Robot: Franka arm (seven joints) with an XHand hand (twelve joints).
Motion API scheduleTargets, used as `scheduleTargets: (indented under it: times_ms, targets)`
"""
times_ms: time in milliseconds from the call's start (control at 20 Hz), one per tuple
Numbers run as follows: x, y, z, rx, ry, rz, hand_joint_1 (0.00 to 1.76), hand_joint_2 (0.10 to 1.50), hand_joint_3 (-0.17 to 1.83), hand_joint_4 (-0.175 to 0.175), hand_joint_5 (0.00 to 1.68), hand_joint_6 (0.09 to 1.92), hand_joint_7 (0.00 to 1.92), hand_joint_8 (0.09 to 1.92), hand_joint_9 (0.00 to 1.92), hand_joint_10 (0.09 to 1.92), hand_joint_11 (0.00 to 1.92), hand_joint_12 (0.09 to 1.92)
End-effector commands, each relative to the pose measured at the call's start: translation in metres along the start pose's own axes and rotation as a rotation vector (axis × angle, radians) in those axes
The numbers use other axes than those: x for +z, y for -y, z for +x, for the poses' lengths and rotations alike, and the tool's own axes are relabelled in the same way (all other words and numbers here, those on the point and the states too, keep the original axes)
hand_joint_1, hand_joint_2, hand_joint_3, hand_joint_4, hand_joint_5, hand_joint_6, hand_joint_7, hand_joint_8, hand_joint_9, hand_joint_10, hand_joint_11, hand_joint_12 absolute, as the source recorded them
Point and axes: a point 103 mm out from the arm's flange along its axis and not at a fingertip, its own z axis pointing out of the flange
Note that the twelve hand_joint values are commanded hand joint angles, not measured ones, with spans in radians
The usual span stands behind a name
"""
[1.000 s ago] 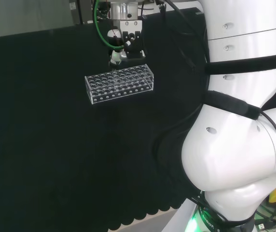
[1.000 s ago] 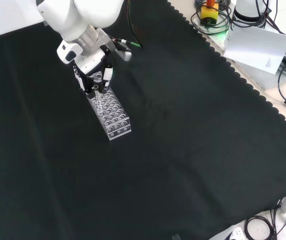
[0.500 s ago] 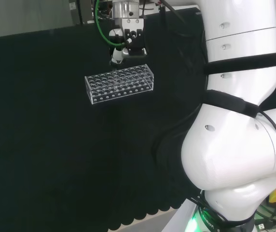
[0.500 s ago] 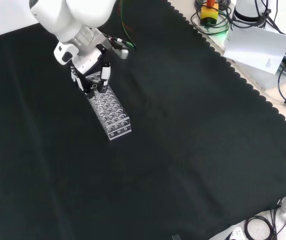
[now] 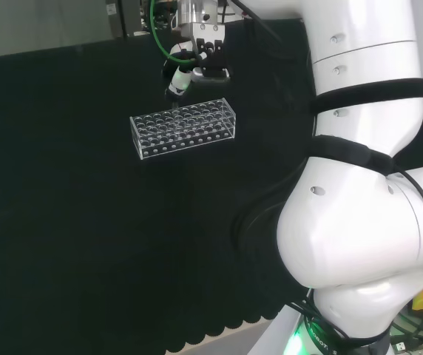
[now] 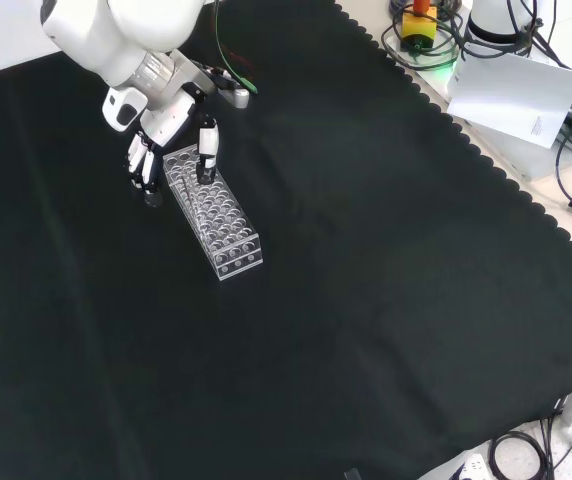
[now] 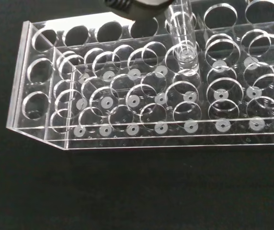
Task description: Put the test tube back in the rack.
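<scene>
Head view: the hand (image 5: 197, 63) hangs over the far long edge of the clear rack (image 5: 184, 129), which sits alone on the black cloth (image 5: 86, 237); its fingers point down toward the rack's back row, and the arm's white links (image 5: 367, 185) fill the right side; no tube can be made out from here.

Front view: the rack (image 6: 213, 209) lies lengthwise toward the camera, and the hand (image 6: 171, 125) is at its far end; the fingers (image 6: 207, 150) are spread, one black-and-white finger reaching down over the rack's top holes and others standing beside its left wall; nothing can be seen pinched between them, so the hand reads as apart rather than clamped.

Wrist view: a clear test tube (image 7: 182, 36) stands upright in a hole of the rack (image 7: 127, 124), in the back row near the middle; its lower part shows through the plates below, and no finger can be seen round it.

By this look the insertion step seems done or nearly so, and the release is in hand; whether the tube's bottom rests fully in its seat cannot be told; the next move would call for a straight lift of the hand, clear of the tube's rim and the rack's wall, so neither is dragged along.
</scene>
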Motion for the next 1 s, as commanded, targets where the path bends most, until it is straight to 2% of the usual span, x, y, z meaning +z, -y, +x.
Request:
scheduleTargets:
  times_ms: [50,700,1000]
  targets:
    - [-0.027,0.024,0.008,-0.061,-0.008,-0.096,1.04,0.89,-0.17,0.070,0.44,0.24,0.05,0.88,0.32,0.99,0.16,1.56]
    - [-0.120,0.097,0.047,-0.180,0.064,-0.273,1.02,0.90,-0.17,0.079,0.42,0.15,0.02,0.88,0.26,1.00,0.06,1.58]
    - [-0.145,0.130,0.055,-0.191,0.077,-0.330,1.02,0.90,-0.17,0.080,0.42,0.14,0.02,0.88,0.25,1.00,0.04,1.59]
